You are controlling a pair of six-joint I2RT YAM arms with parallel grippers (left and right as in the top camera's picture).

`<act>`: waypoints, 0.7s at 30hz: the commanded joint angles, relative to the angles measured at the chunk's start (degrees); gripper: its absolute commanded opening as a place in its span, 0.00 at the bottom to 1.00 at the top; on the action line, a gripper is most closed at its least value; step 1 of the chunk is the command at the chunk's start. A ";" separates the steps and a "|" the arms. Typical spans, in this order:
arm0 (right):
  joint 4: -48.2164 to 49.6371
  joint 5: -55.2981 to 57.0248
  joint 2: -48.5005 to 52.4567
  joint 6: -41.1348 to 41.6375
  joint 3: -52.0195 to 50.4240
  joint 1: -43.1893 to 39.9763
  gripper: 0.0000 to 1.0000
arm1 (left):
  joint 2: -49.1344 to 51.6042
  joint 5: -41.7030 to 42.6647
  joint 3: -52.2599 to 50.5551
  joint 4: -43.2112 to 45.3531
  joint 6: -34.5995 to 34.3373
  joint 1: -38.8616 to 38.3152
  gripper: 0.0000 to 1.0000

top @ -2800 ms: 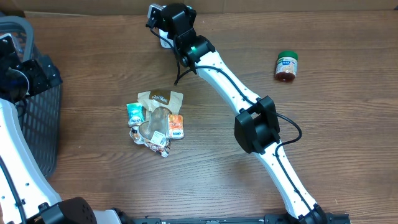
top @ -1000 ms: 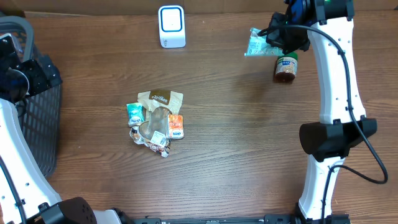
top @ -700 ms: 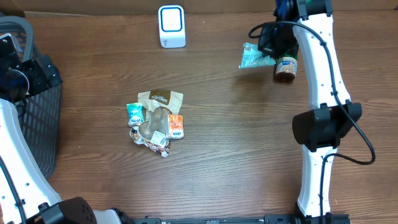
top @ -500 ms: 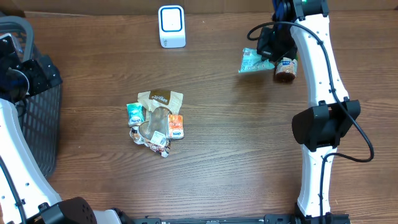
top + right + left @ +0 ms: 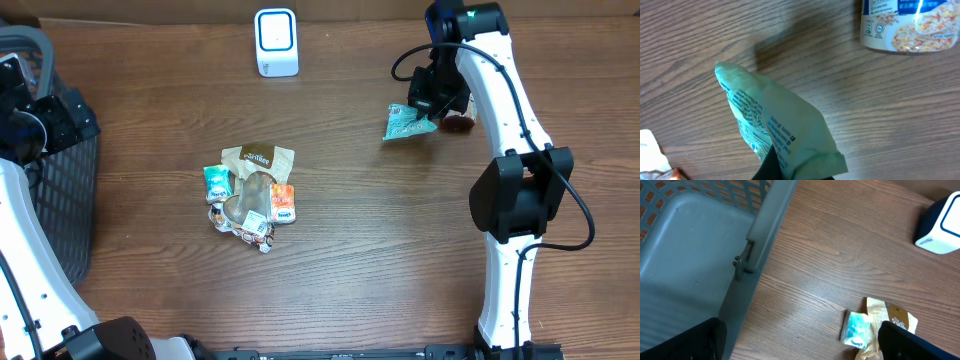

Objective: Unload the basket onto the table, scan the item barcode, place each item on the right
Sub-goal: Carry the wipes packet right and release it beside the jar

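Bright, even light throughout, with soft shadows on the table (image 5: pixel 350 260) and all views reasonably sharp.

Right pincer (image 5: pixel 425 112) has swung away from the scanner (image 5: pixel 275 42) at eleven o'clock, leaving it uncovered; it crossed to two o'clock with the green packet (image 5: pixel 403 123); over the last second it slid toward six o'clock, and the jar (image 5: pixel 462 122) is now mostly hidden behind the arm.
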 commanded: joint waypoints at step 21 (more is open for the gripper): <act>3.39 4.59 -0.09 0.22 -13.22 -10.82 0.13 | -0.33 0.63 1.16 0.04 -0.52 -0.02 1.00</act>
